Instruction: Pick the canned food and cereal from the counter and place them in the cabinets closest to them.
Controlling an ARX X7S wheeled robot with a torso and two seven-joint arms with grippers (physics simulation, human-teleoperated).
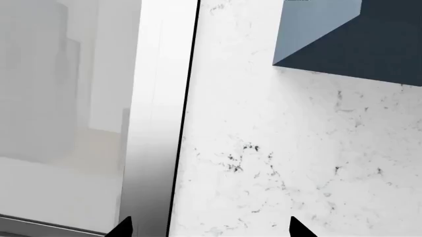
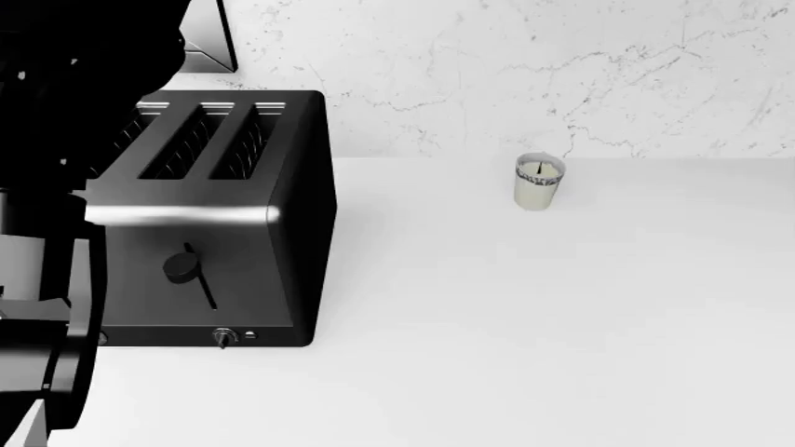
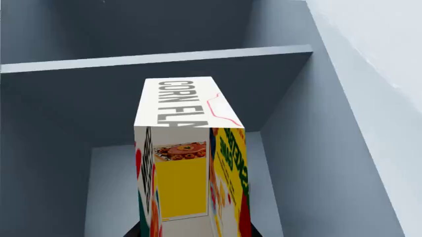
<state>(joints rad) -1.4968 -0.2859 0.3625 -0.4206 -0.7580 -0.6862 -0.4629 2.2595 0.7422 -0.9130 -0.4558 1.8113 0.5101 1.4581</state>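
The right hand (image 3: pixel 194 232) grips the cereal box (image 3: pixel 188 163) in front of the cabinet (image 3: pixel 158 59), its top near the shelf at 12 o'clock — letting go before it rests flat risks a topple. The left hand (image 1: pixel 207 228) hangs unclenched, empty; the can is unseen.

Cereal box in front of the cabinet, bench white below me.

I see the cereal (image 3: pixel 191 158), a yellow-and-white "CORN FLA…" box with a bowl picture, held in front of the blue-grey cabinet (image 3: pixel 310 163), its top just below the cabinet's shelf (image 3: pixel 158 59). The bench (image 2: pixel 559 326) is smooth plain white. I can't see the canned food anywhere.
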